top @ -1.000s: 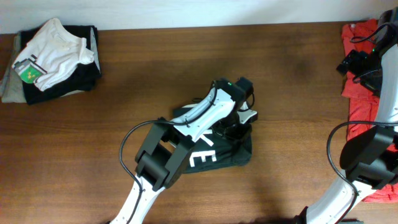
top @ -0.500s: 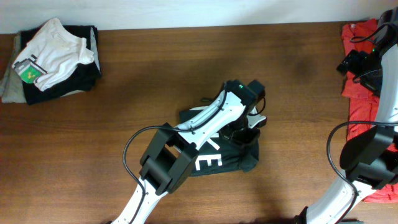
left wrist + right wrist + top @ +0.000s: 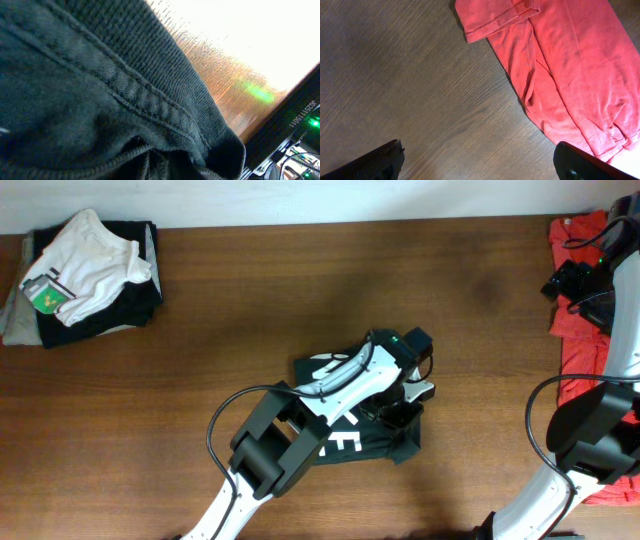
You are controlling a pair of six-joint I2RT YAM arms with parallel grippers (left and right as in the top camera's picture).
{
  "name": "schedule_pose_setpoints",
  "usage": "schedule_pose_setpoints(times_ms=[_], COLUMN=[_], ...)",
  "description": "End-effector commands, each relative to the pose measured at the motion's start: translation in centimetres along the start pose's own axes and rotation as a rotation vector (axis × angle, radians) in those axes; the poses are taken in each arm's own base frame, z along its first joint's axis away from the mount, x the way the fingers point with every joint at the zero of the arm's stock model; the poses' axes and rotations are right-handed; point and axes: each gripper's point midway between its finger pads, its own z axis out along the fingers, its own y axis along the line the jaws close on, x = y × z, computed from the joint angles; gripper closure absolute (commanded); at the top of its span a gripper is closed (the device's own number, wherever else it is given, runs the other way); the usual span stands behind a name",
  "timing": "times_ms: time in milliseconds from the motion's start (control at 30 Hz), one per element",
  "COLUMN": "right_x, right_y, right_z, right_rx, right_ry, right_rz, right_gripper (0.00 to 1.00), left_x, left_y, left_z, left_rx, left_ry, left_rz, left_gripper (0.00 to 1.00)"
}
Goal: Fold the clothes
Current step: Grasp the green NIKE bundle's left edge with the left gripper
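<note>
The long brown wooden table (image 3: 200, 380) takes up most of what I can see. On it, a little right of the middle, lies the large black cotton T-shirt with white block lettering (image 3: 398, 442), bunched into a rough, part-folded packet under the left arm. Along the right edge a red short-sleeved T-shirt (image 3: 570, 65) lies spread out and rumpled, one sleeve hem pointing toward the table's middle. Off in the far left corner sits a stack of folded white and dark garments (image 3: 85, 275).

The left gripper (image 3: 392, 412) is down on the black shirt's right side. Its wrist camera is filled with dark knit and a stitched hem (image 3: 135, 97), so I cannot tell whether the claw is pinching cloth or only pressing on it. The right gripper (image 3: 477, 150) hangs above bare wood just beside the red shirt, spread wide and holding nothing.

To my eye this cloth is light, limp and a bit clingy. It will sag and drag rather than keep a shape, and loose layers will probably slide over each other. The doubled hem or a sleeve edge looks like the firmest place to pinch, taking all layers together.
</note>
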Motion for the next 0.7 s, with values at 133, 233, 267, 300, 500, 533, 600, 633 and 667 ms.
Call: schedule_pose_setpoints(times_ms=[133, 233, 267, 300, 500, 533, 600, 633, 667], right_x=[-0.4, -0.4, -0.4, -0.4, -0.4, -0.4, -0.4, -0.4, -0.4], right_y=[-0.2, -0.2, -0.2, -0.2, -0.2, -0.2, -0.2, -0.2, -0.2], right_z=[-0.8, -0.8, -0.8, -0.8, -0.8, -0.8, -0.8, -0.8, -0.8], right_rx=[0.003, 0.003, 0.003, 0.003, 0.003, 0.003, 0.003, 0.003, 0.003], right_ry=[-0.026, -0.026, -0.026, -0.026, -0.026, -0.026, -0.026, -0.026, -0.026], right_rz=[0.009, 0.009, 0.009, 0.009, 0.009, 0.009, 0.009, 0.009, 0.009], right_gripper=[0.01, 0.01, 0.01, 0.01, 0.02, 0.01, 0.01, 0.01, 0.01], left_x=[-2.1, -2.8, -2.4, -1.1, 4.7, 5.4, 6.0, 5.8, 5.4], left_y=[0.7, 4.6, 6.5, 9.1, 17.5, 17.8, 18.0, 18.0, 18.4], left_z=[-12.4, -18.3, -19.4, -20.4, -21.8, -21.0, -19.1, -18.3, -17.5], left_rx=[-0.295, -0.377, -0.376, -0.371, -0.285, -0.239, -0.141, -0.108, -0.101], left_ry=[-0.2, -0.315, -0.324, -0.308, -0.193, -0.162, -0.122, -0.117, -0.138], left_rz=[0.022, -0.104, -0.168, -0.269, -0.548, -0.575, -0.615, -0.62, -0.606], left_gripper=[0.45, 0.01, 0.01, 0.01, 0.01, 0.01, 0.01, 0.01, 0.01])
